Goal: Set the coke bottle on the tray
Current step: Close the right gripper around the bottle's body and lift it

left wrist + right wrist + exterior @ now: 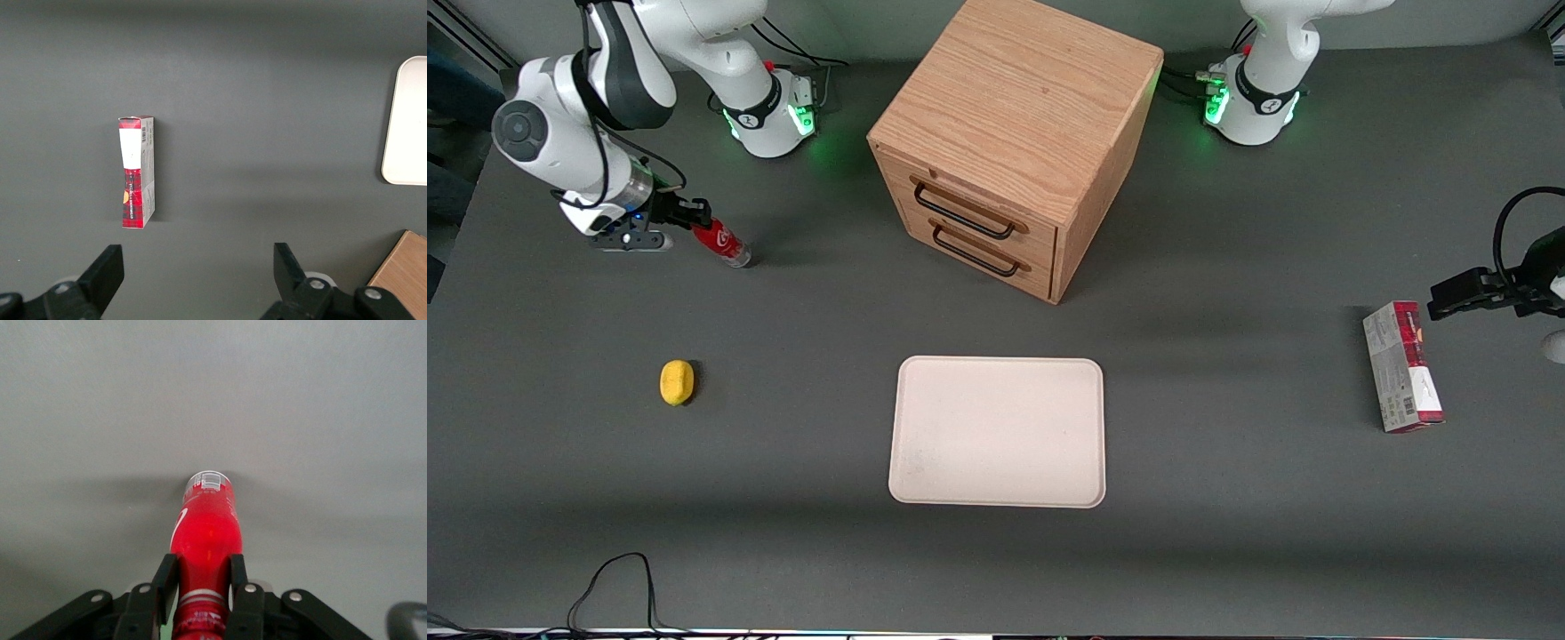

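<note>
The coke bottle (pixel 721 242), small and red with a white logo and a clear base, is tilted, with its base toward the table. It lies toward the working arm's end of the table. My right gripper (pixel 690 216) is shut on its neck just below the cap. In the right wrist view the fingers (pixel 165 577) press both sides of the bottle (pixel 205 527), and the gripper (pixel 201 572) holds it with its base pointing away over the grey table. The cream-white tray (pixel 996 431) lies flat and bare in front of the cabinet, nearer the front camera. Its edge shows in the left wrist view (pixel 407 120).
A wooden drawer cabinet (pixel 1014 133) with two black handles stands at the table's middle. A yellow lemon-like object (pixel 677 382) lies nearer the front camera than the bottle. A red-and-grey carton (pixel 1402 366) lies toward the parked arm's end; it also shows in the left wrist view (pixel 137 170).
</note>
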{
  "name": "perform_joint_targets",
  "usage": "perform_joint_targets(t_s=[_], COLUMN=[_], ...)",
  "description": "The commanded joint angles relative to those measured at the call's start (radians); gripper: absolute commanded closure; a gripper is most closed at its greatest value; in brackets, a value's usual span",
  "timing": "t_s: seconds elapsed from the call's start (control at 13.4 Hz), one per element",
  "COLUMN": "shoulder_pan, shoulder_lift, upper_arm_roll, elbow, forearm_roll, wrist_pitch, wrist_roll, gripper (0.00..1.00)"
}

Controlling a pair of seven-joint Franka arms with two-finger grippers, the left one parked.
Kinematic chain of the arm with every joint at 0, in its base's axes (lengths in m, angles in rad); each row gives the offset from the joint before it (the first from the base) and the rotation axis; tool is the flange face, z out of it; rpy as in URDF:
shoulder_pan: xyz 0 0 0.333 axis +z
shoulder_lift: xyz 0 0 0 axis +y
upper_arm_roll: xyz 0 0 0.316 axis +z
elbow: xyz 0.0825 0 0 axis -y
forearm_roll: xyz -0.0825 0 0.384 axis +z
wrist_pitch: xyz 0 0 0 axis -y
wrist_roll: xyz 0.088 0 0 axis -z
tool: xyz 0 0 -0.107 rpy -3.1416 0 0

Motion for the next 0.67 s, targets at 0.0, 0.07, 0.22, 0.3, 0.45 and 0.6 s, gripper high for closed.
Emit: perform_joint_targets(t_s=[0.0,0.07,0.22,0.3,0.45,0.6], shoulder_pan=[0.020,0.020,0.020,0.020,0.018,0.017], shoulder_lift=[0.106,0.144,0.216,0.260,0.357,0.441], upper_arm_roll=[0.076,0.102,0.149,0.171,0.203,0.258], elbow=[0.212,0.301,0.477,0.578,0.790,0.960], forearm_roll=[0.095,0.124,0.143,0.143,0.167,0.195], wrist_pitch=[-0.133,-0.194,-0.305,-0.363,-0.492,-0.535], wrist_roll=[-0.009,-0.009,-0.010,-0.009,-0.010,0.003], gripper=[0.82,0.82,0.82,0.82,0.82,0.82])
